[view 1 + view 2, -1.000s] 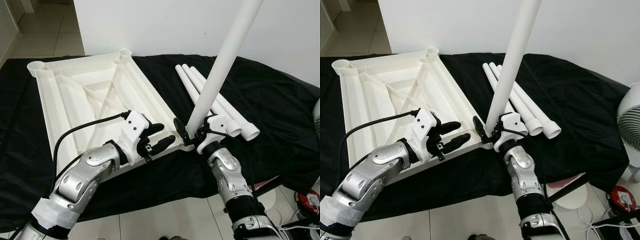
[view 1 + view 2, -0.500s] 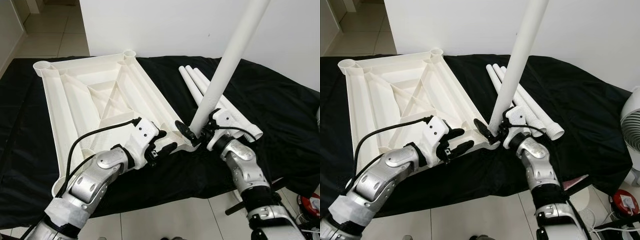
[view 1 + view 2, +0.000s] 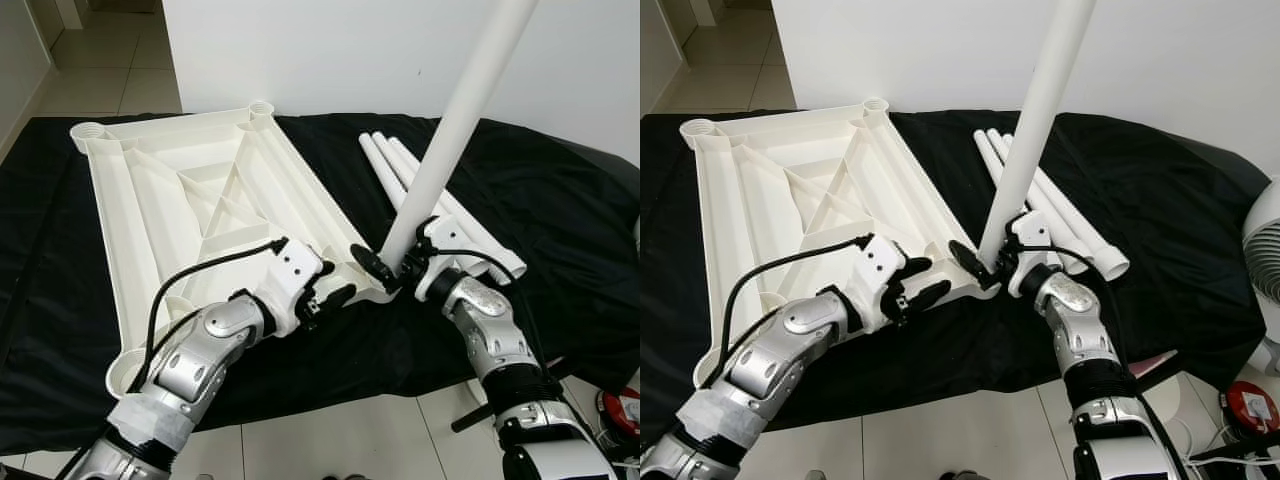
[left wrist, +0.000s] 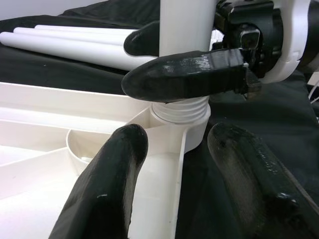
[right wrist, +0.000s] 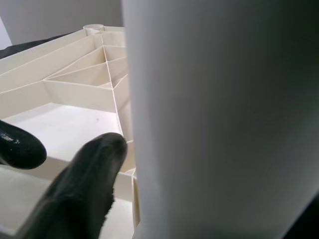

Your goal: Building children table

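Seating white leg tube (image 3: 455,130) upright in near corner socket (image 4: 180,117) of inverted tabletop (image 3: 170,200) on black-draped bench (image 3: 560,200): right gripper (image 3: 392,268) clamped low on tube; left gripper (image 3: 325,290), fingers apart, hovering at tabletop's edge.

upright leg (image 3: 455,135) and spare legs (image 3: 440,205) right of tabletop (image 3: 190,210); black cloth (image 3: 560,200) beyond.

Silver arms — black fingers (image 4: 112,184), white wrists, black cable
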